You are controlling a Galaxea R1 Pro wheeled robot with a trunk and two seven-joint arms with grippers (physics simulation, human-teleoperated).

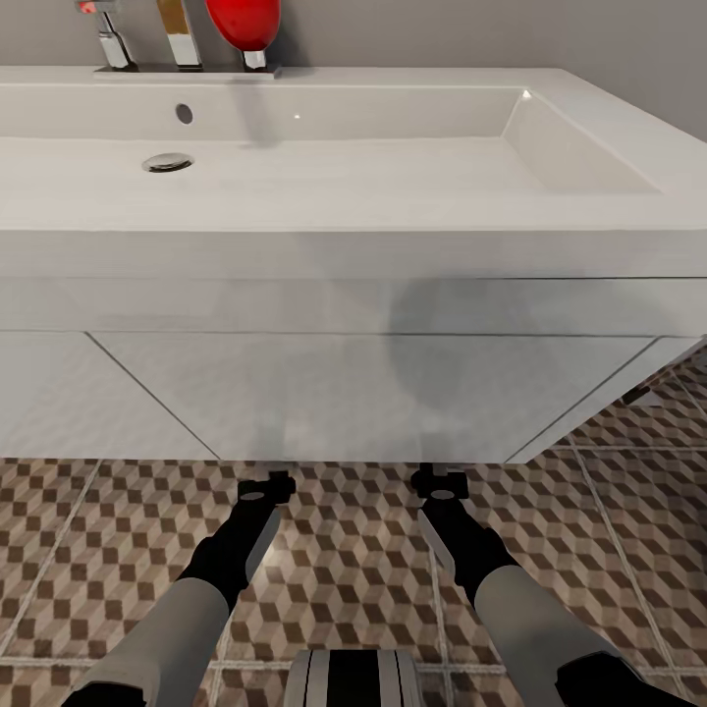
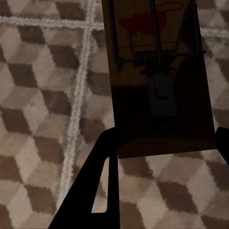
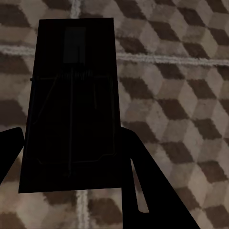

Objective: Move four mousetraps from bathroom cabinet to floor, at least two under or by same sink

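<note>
A brown mousetrap [image 2: 162, 81] with wire spring and red print sits between my left gripper's [image 2: 164, 143] black fingers [image 2: 102, 157], held above the cube-patterned floor [image 2: 43, 119]. A second mousetrap [image 3: 71, 100], dark in shadow, is held the same way in my right gripper [image 3: 71, 143]. In the head view both grippers, left [image 1: 267, 485] and right [image 1: 439, 481], hang low over the floor [image 1: 353, 570] right at the bottom front edge of the white vanity [image 1: 373, 393], below the wide white sink [image 1: 393, 231]. The cabinet is in view.
A chrome tap [image 1: 182, 34] and a red object [image 1: 244, 25] stand at the sink's back edge. A small dark flat thing [image 1: 636, 395] lies on the floor by the vanity's right end. Tiled floor stretches to both sides of the arms.
</note>
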